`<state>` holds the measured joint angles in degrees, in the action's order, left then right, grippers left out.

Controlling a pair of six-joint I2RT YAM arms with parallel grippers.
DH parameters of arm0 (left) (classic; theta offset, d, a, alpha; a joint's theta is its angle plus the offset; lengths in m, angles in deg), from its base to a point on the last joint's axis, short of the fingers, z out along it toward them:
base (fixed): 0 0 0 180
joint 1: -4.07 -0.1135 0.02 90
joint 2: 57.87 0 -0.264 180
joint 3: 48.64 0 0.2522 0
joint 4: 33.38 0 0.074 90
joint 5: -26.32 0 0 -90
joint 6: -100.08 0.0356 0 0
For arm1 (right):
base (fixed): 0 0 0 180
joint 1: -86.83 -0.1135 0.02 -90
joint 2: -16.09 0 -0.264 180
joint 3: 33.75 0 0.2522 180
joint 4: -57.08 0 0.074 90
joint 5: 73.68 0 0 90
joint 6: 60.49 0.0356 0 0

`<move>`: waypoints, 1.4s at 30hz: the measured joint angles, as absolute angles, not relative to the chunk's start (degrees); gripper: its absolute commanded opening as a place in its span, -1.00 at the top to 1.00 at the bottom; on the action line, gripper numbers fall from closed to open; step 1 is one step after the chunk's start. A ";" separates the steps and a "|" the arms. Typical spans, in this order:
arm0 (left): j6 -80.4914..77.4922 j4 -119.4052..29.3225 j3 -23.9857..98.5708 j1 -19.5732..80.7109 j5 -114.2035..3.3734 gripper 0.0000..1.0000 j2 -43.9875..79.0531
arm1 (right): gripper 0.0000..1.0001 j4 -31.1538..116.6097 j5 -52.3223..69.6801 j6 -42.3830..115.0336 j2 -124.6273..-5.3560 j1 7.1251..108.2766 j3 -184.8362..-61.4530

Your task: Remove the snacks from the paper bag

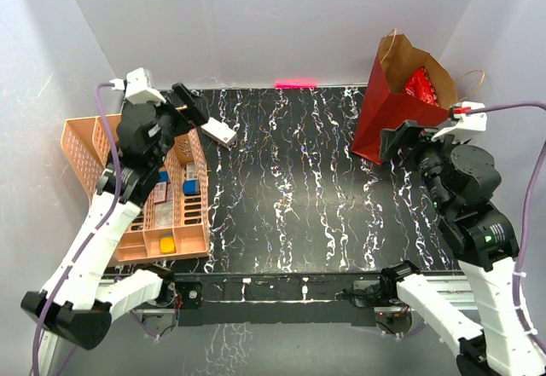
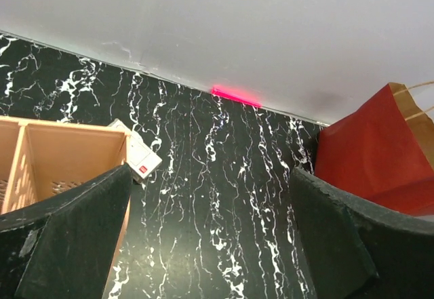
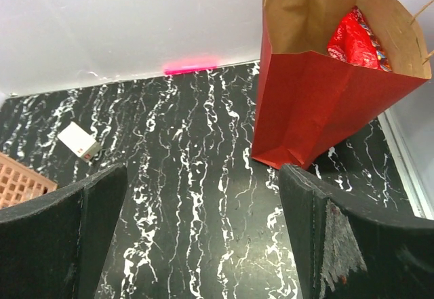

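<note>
The red paper bag [image 1: 394, 112] stands open at the back right of the black marbled table, its brown inside showing. Shiny red snacks [image 1: 422, 86] lie inside it; the right wrist view shows them as a red packet [image 3: 352, 38] against the bag's [image 3: 319, 102] far wall. Any other snacks are hidden. My right gripper [image 1: 401, 141] hovers just in front of the bag, and its jaws stand open [image 3: 203, 231] with only table between them. My left gripper [image 1: 192, 107] is open [image 2: 210, 245] over the back left, above the tray's far end, holding nothing.
A peach slotted tray [image 1: 85, 150] at the left holds small blue [image 1: 191, 187] and yellow [image 1: 167, 245] blocks. A small white box [image 1: 220, 133] lies beside its far corner. Grey walls close in the back and both sides.
</note>
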<state>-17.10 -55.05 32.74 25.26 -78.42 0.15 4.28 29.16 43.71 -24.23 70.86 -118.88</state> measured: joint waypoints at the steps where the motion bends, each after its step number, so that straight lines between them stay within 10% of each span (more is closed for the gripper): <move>1: -17.84 -56.77 34.57 25.19 -78.33 -0.92 1.72 | -0.97 4.04 31.39 43.40 -24.66 69.18 -118.99; 21: -12.57 -74.41 64.17 24.84 -74.83 -0.97 21.39 | -0.97 2.92 50.95 40.78 -60.75 70.90 -141.59; 42: -8.36 -69.89 50.07 27.53 -64.87 -0.97 10.05 | -0.83 16.56 19.46 45.02 -78.52 91.28 -149.70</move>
